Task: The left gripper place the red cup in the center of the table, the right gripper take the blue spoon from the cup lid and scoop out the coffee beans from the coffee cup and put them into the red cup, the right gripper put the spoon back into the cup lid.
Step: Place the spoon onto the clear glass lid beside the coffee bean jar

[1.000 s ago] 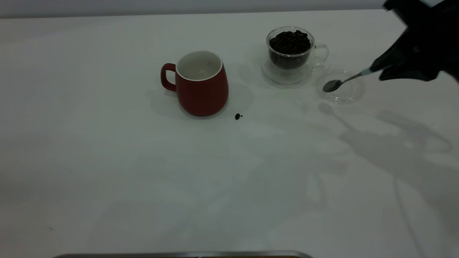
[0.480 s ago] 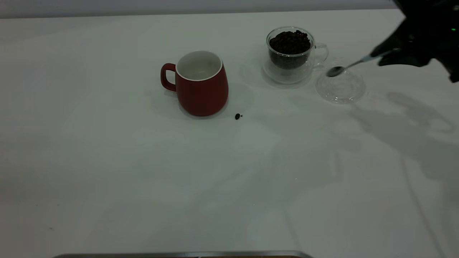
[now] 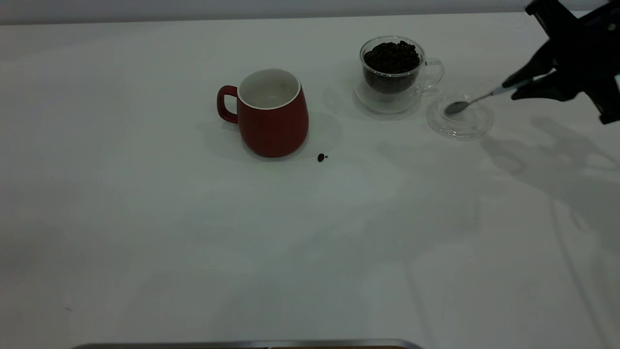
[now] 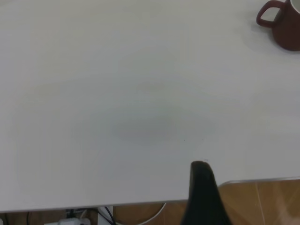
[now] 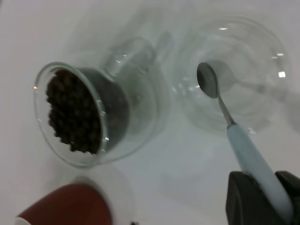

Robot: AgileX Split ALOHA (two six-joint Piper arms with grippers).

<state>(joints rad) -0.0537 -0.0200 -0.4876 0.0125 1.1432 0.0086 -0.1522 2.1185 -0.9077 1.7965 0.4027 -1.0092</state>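
Note:
The red cup (image 3: 271, 112) stands near the table's middle, handle to the left; it also shows in the left wrist view (image 4: 281, 24) and the right wrist view (image 5: 70, 206). The glass coffee cup (image 3: 392, 68) full of beans (image 5: 75, 112) stands at the back right. The clear cup lid (image 3: 460, 118) lies right of it. My right gripper (image 3: 528, 86) is shut on the blue spoon (image 5: 253, 154), whose empty metal bowl (image 3: 456, 107) hangs over the lid (image 5: 234, 70). My left gripper is parked off the table's near left; one dark finger (image 4: 202, 197) shows.
A loose coffee bean (image 3: 320, 157) lies on the white table (image 3: 193, 232) just right of the red cup. The table's near edge (image 4: 140, 202) shows in the left wrist view, with wooden floor beyond.
My right gripper moved the spoon sideways and lowered it, so its bowl is over the lid. The cups and the bean have not moved.

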